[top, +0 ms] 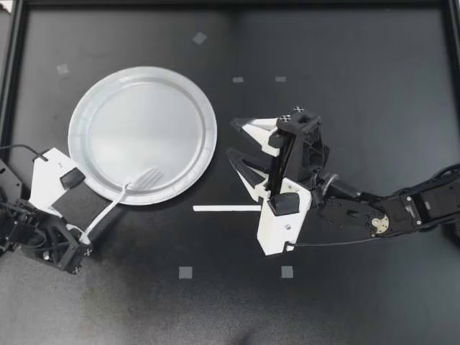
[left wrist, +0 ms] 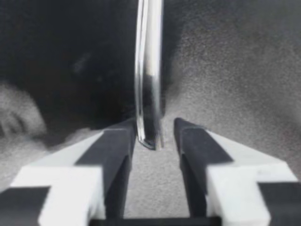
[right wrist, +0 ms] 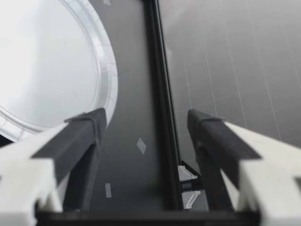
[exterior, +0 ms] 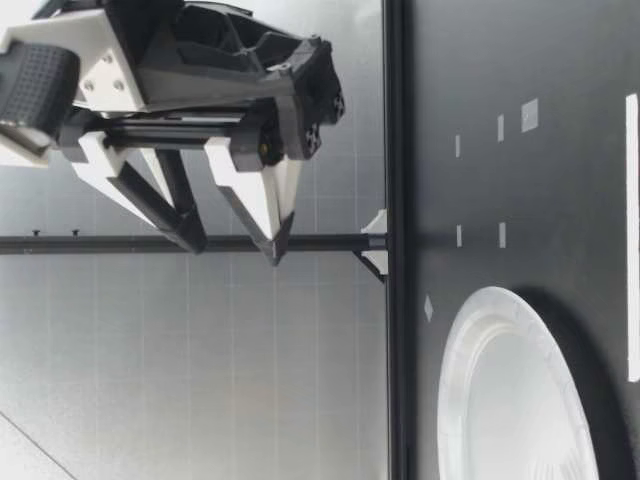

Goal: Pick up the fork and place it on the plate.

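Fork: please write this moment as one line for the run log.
fork: tines on plate rim, handle off it | left gripper: open, handle between fingers | right gripper: open, empty | white strip: on table

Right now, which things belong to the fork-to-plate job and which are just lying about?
Job: plate; fork, tines on it; left gripper at its handle.
Lying about: white strip; tape squares; right gripper, open, empty.
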